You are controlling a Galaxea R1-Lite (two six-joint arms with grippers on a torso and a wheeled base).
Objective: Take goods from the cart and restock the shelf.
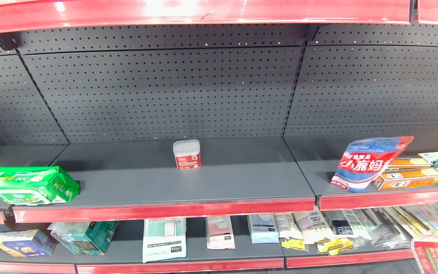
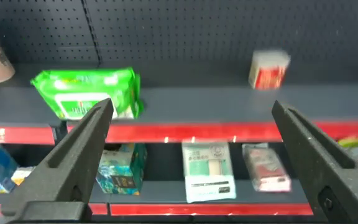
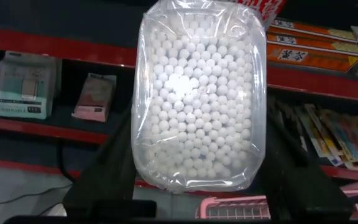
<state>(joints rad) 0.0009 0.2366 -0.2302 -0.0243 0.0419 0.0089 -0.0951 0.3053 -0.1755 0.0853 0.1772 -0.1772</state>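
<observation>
- My right jaws: clamped on a clear pack of white beads (image 3: 197,99), which sits between them; the shelf (image 3: 42,40) lies beyond.
- My left jaws: spread wide, holding nothing. A green wipes pack (image 2: 86,93) and a small red tub (image 2: 269,68) sit on the shelf beyond them.

Jar (image 1: 186,154) centred on shelf (image 1: 219,186), wipes pack (image 1: 30,185) left, pouch (image 1: 367,161) right
</observation>
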